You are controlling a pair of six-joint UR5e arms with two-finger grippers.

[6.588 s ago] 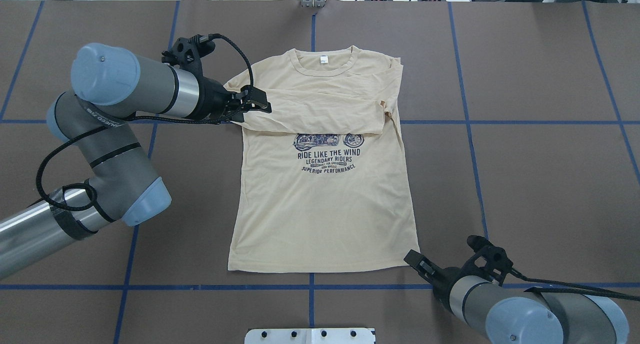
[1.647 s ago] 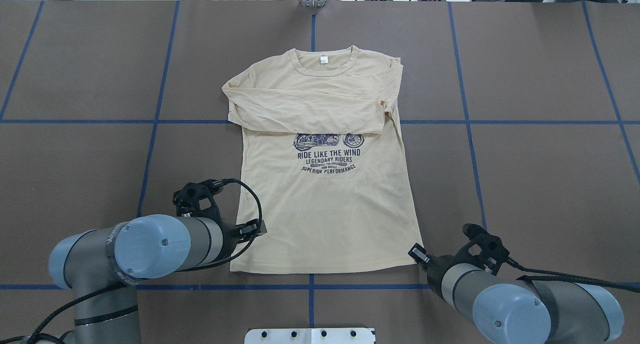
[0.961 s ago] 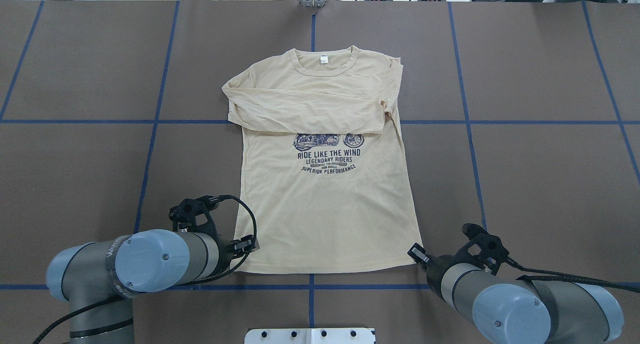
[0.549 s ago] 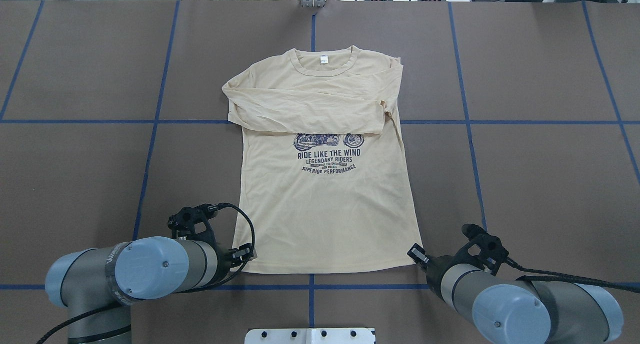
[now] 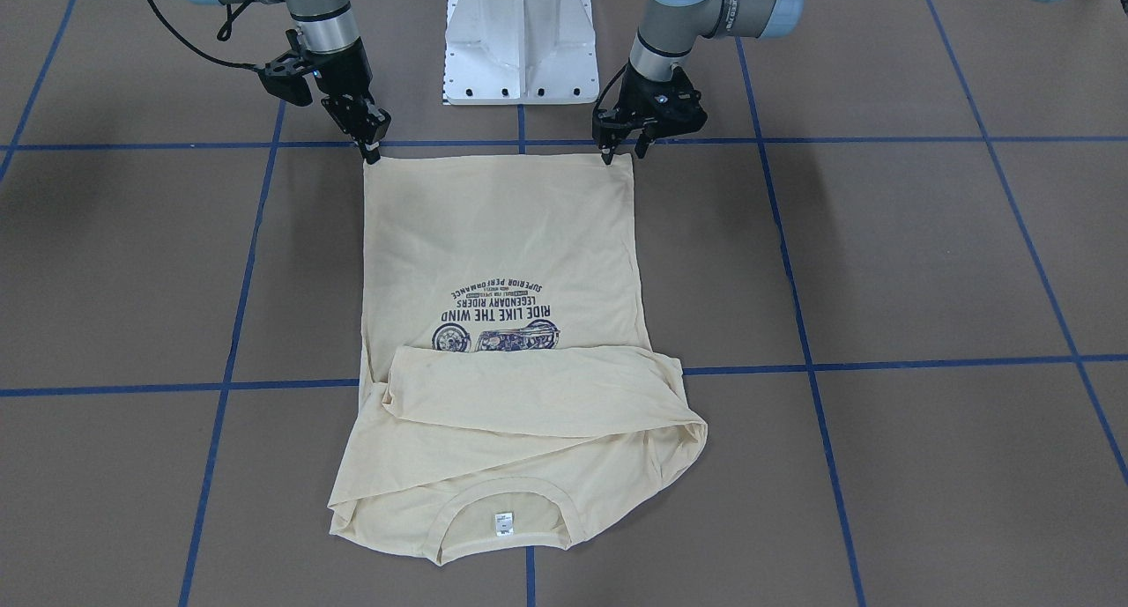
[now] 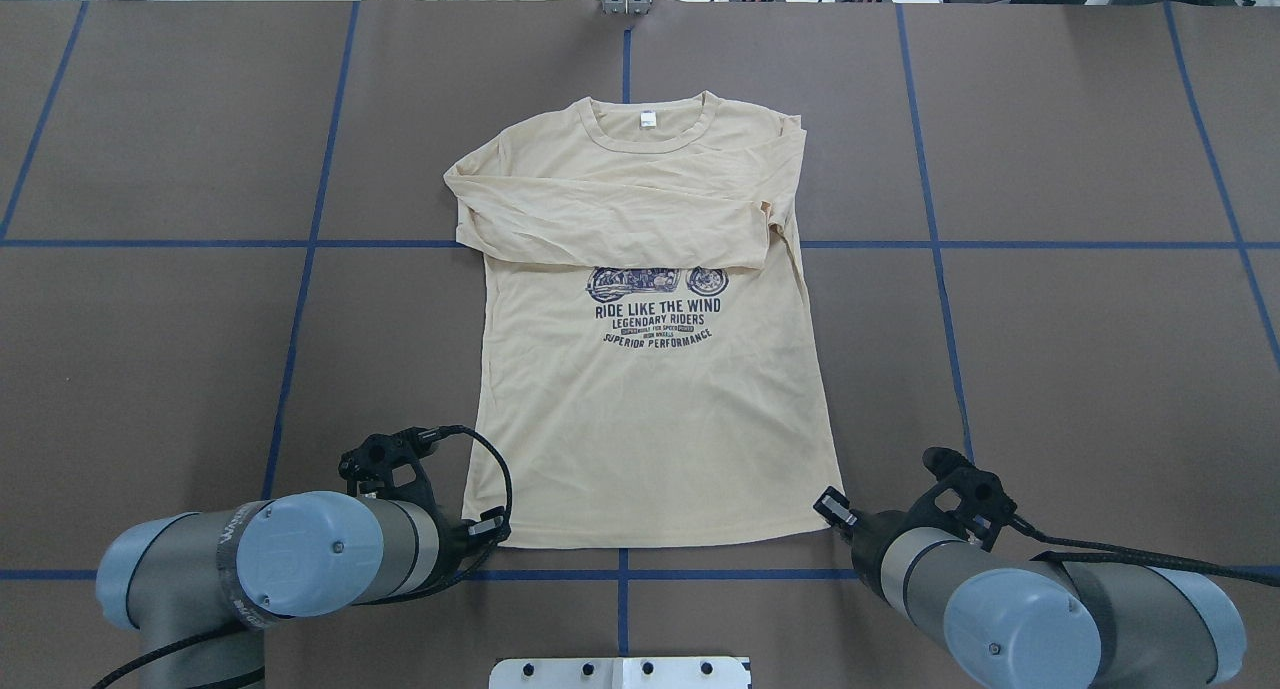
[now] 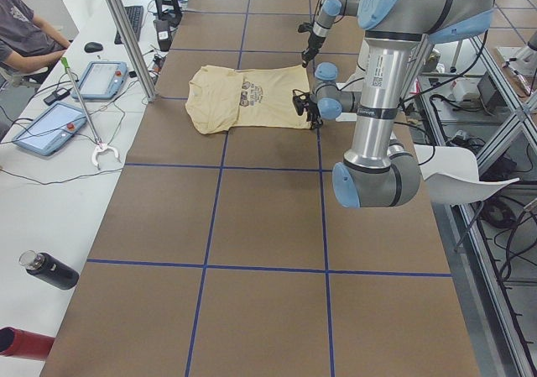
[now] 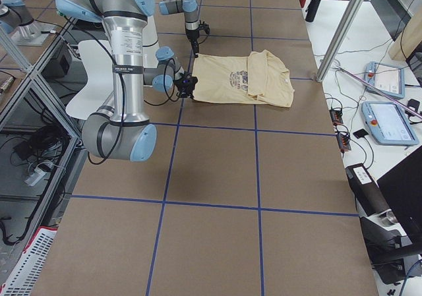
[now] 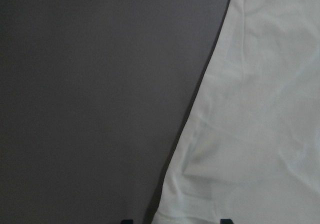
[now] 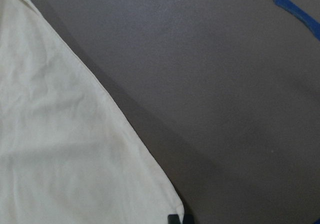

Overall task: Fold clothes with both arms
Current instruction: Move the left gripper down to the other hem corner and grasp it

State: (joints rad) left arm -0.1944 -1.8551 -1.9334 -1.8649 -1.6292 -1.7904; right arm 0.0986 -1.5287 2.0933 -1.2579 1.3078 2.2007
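The pale yellow T-shirt [image 6: 650, 419] lies flat on the brown table, collar far from me, with both sleeves folded across the chest above the navy print [image 6: 655, 314]. My left gripper [image 6: 492, 527] is open at the hem's left corner. In the left wrist view [image 9: 176, 220] its two tips straddle the shirt's edge [image 9: 260, 134]. My right gripper [image 6: 832, 509] is at the hem's right corner. In the right wrist view [image 10: 175, 219] its tips are together on the corner of the cloth [image 10: 60, 149]. In the front-facing view the left gripper [image 5: 621, 156] and right gripper [image 5: 372, 153] sit at the two hem corners.
The white pedestal base [image 5: 520, 43] stands just behind the hem, between the arms. Blue tape lines [image 6: 300, 244] grid the brown table cover. Tablets [image 7: 50, 125] and a black bottle [image 7: 50, 269] lie on the white side table by an operator.
My left arm left the folded sleeve and came down to the hem's left corner, settling slightly nearer me over the last second. The right arm has stayed at its corner.
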